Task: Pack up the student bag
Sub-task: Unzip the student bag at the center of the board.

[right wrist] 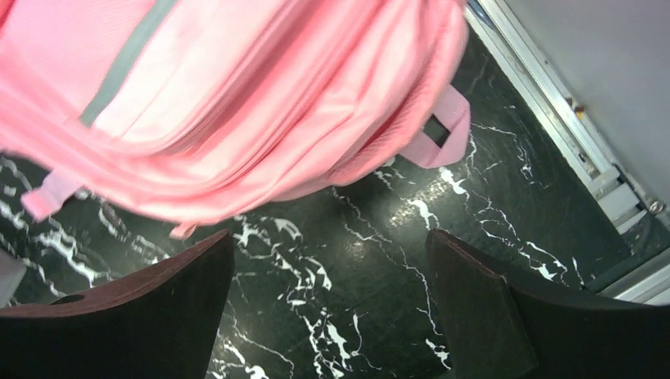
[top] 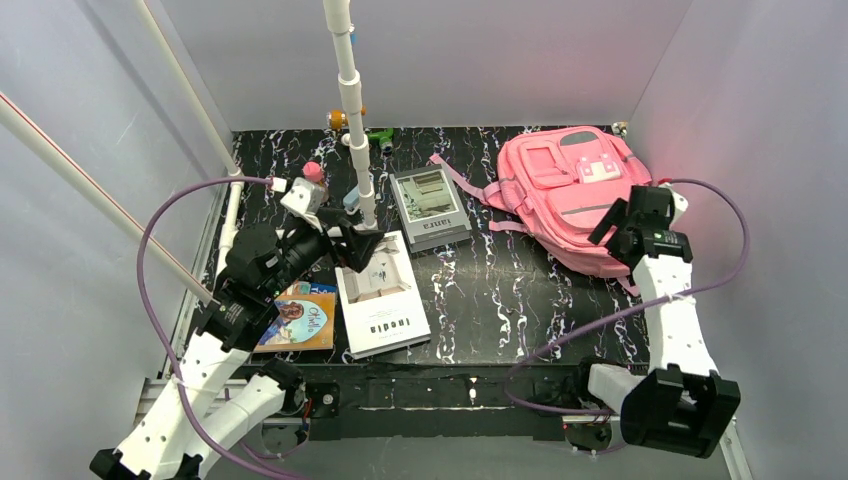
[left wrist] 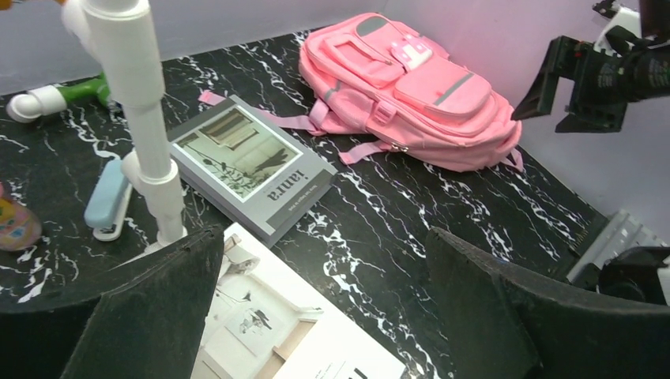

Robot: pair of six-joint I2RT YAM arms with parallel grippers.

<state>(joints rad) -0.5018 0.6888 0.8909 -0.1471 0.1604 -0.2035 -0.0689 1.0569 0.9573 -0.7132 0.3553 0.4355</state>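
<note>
Covering desk (top: 500, 300) far-right corner, student bag (top: 570, 195) looks closed; step prob. opening it, next move needs a zip pull found. Right arm reaches fwd, end effector (top: 625, 215) over bag's near edge, jaws wide, empty. Left end effector (top: 352, 243) hovers above white book (top: 382, 300), wide, empty.
</note>
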